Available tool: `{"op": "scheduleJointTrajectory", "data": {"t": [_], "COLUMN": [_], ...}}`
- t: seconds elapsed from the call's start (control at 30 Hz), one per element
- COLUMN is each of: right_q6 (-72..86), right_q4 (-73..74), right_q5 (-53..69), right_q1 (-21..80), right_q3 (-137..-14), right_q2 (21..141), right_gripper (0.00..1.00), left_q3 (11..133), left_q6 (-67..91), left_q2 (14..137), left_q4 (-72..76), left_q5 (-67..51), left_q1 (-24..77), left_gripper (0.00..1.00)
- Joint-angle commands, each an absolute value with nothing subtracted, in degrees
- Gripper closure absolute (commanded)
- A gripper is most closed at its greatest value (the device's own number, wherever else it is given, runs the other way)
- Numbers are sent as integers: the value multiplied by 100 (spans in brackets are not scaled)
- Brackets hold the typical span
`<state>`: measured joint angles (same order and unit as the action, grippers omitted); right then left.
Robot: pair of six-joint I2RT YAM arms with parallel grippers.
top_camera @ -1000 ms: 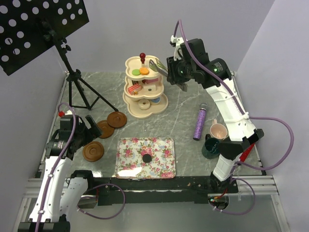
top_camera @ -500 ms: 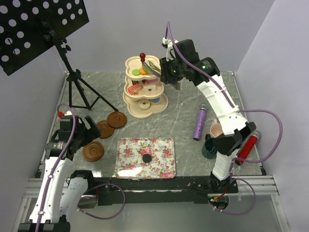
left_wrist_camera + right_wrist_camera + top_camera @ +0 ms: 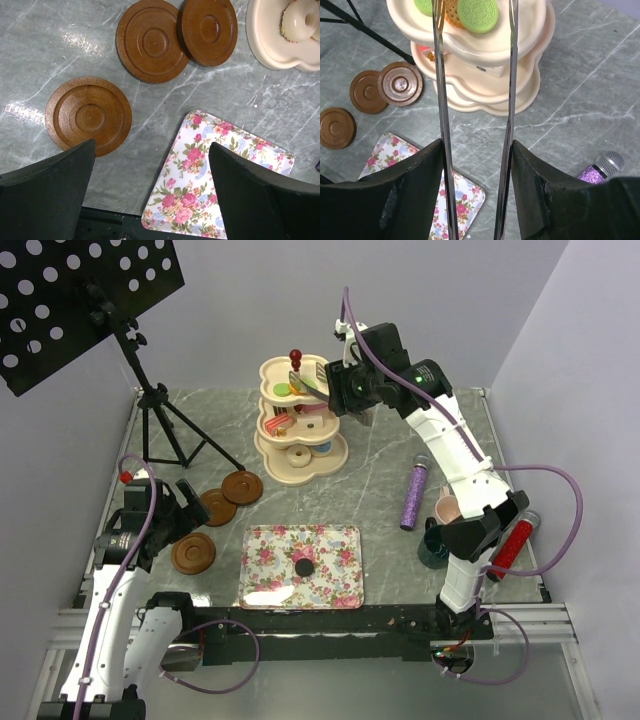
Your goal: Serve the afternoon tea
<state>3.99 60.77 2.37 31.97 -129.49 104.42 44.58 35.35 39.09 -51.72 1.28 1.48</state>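
Top external view: the right gripper point(image 3: 345, 390) sat level with the top tier of the cream three-tier stand point(image 3: 300, 462). It was clamped on metal tongs point(image 3: 312, 382), whose long axis ran straight out from its fingers toward the macarons point(image 3: 283, 390) on that tier. The left gripper point(image 3: 183, 502) hung well apart from the stand, so the right arm was plainly the nearer one.

Left wrist view: its fingers stood wide apart with nothing between them, above 3 brown saucers point(image 3: 89, 116) and a floral tray point(image 3: 215, 170).

Right wrist view: the 2 tong blades stood apart (sprung open, I judged). A green macaron point(image 3: 478, 15) lay dead ahead, beyond the fingertips and between the blade tips, not yet pinched. Squeezing the blades onto it looked like the coming move.
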Motion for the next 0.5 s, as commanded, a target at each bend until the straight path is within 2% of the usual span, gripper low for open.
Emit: {"op": "scheduleJointTrajectory", "data": {"t": [0.0, 0.47], "right_q6": [457, 624], "right_q4": [5845, 5634], "right_q5": [149, 141], "right_q1": [3164, 3331], "right_q3": [-12999, -12693], "right_q2": [10283, 9221], "right_gripper": [40, 45], "left_q3": [4509, 4500], "left_q6": [3516, 3445], "left_q2": [3841, 3771], "left_q4": [-5071, -5010], "left_q5": [53, -44], "left_q1": [132, 132], "left_gripper": [0, 0]}}
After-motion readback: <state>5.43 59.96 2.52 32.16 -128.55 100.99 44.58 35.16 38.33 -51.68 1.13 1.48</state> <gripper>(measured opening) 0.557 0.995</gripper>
